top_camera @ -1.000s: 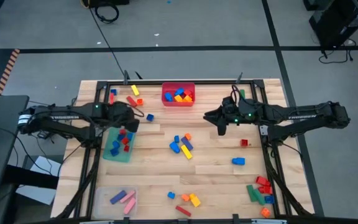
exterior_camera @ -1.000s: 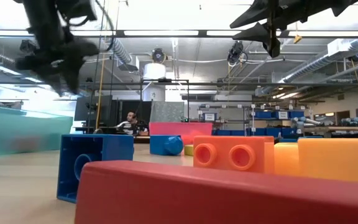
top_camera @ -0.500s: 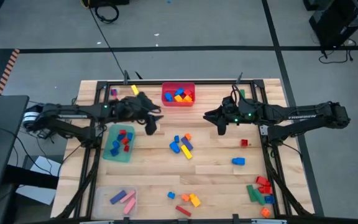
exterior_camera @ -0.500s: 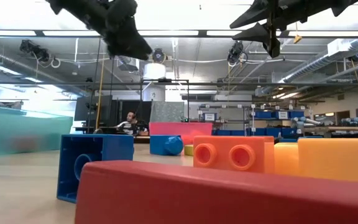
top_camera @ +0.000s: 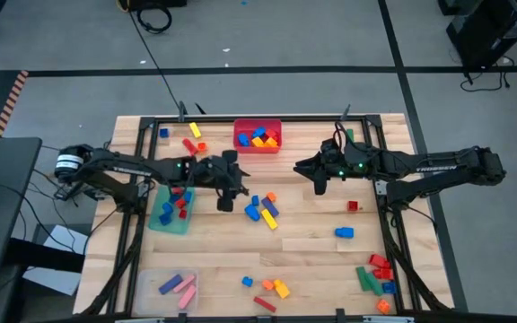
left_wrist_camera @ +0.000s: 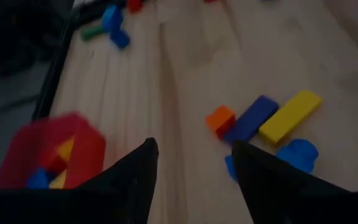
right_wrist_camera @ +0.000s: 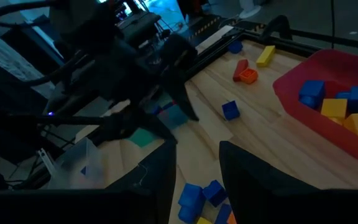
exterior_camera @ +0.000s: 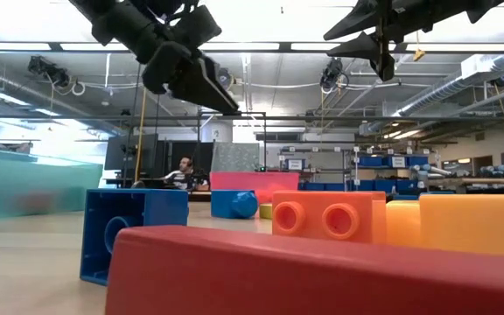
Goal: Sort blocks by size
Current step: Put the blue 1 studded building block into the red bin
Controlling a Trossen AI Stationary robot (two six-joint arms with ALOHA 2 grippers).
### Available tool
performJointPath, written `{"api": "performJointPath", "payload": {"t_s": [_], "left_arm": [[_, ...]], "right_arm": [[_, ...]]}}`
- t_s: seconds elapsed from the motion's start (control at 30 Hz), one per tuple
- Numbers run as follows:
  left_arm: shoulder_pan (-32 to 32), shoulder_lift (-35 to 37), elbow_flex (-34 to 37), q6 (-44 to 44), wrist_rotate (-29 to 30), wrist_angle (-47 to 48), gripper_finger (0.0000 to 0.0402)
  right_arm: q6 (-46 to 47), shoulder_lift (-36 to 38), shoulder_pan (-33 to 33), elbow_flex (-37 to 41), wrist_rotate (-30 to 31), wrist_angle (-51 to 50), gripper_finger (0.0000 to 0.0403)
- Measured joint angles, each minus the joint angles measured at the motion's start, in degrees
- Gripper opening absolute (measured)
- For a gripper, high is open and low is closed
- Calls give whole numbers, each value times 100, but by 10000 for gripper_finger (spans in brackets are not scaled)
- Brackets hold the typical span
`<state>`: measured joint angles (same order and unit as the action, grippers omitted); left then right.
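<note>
Left hand [top_camera: 226, 203], empty and parted, now sits mid-surface, moved off my green bin [top_camera: 170, 212]. Right hand [top_camera: 319, 186] parted, unmoved. Bins: three.

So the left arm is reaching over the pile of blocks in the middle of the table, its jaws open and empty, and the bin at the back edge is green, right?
Not quite: the bin at the back edge is red, as the high view shows. The rest holds: the left gripper is beside the middle pile of blocks, jaws open and empty.

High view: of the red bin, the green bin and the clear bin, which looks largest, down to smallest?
1. Clear rectangular plastic bin at the near left corner.
2. Green rectangular plastic bin, close behind; these two look nearly alike, so the ranking is unsure.
3. Red rectangular plastic bin, clearly smallest.
</note>
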<state>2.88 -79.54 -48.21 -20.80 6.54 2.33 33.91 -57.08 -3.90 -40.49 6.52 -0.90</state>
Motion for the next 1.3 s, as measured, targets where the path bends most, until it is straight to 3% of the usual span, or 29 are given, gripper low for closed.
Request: {"api": "performJointPath", "payload": {"t_s": [0.2, 0.43, 0.7, 0.93, 1.3], "left_arm": [[-138, -326, 0, -746, -132, -450, 214], [-196, -959, -44, -1067, -2025, -281, 214], [-256, -1808, -1234, -1778, -1969, 1141, 214], [-265, -2656, -2240, -1818, -1969, 2372, 214], [-265, -2967, -2450, -2076, -1626, 2809, 213]], "right_arm": [[0, 0, 1, 0, -2, -3, 136], [5, 0, 0, 0, 0, -3, 136], [212, 0, 0, 0, 0, -3, 136], [386, 0, 1, 0, 0, -5, 136], [557, 0, 34, 0, 0, -5, 136]]}}
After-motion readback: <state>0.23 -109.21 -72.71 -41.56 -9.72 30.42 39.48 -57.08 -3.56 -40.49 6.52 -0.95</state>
